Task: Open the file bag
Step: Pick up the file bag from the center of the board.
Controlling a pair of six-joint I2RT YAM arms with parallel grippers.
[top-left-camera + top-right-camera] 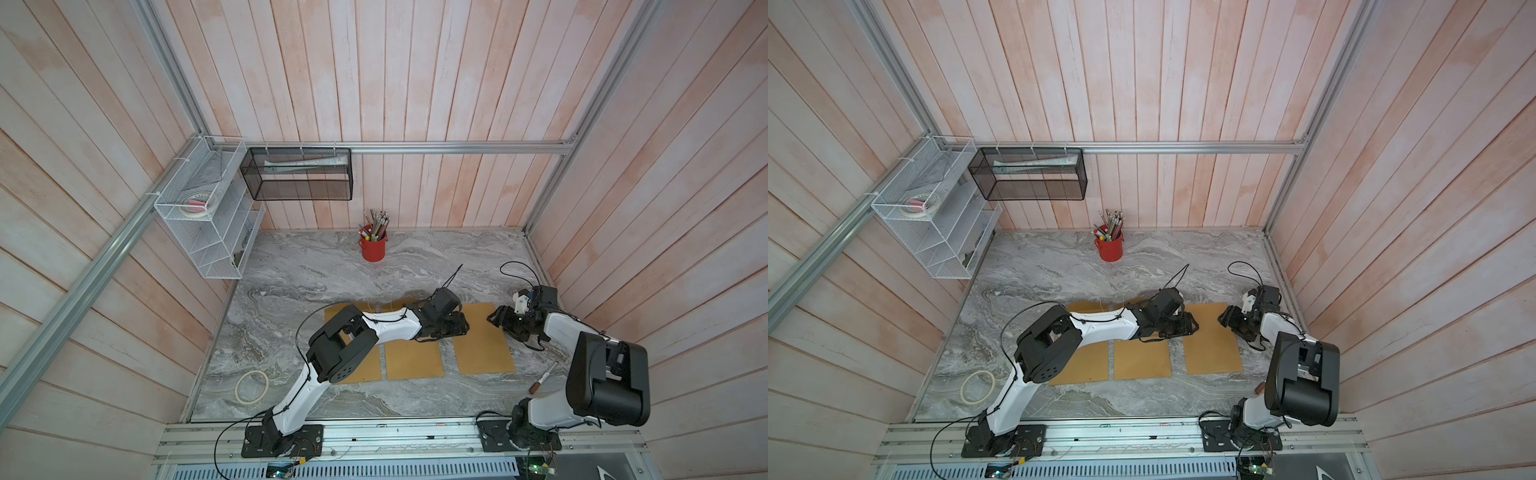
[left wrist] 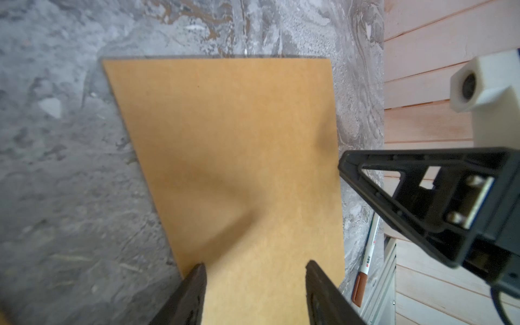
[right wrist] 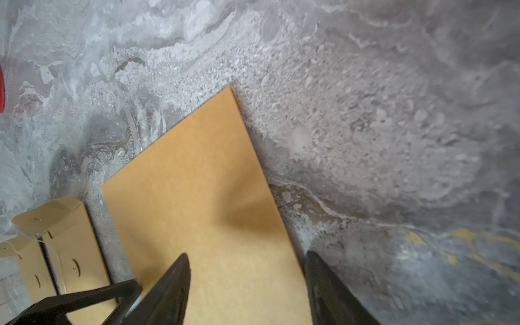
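Our left gripper [image 2: 254, 281] hangs with its jaws well apart, gripping nothing; the file bag [image 2: 225, 140] lies flat beneath and ahead of them. Our right gripper [image 3: 247, 275] gapes empty too, the bag's edge running between its jaws. Two other bags [image 1: 413, 359] lie behind the left gripper.

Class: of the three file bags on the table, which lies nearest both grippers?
The file bag at the row's right end: the left gripper and right gripper both stand open at it, not at the middle bag or left bag.
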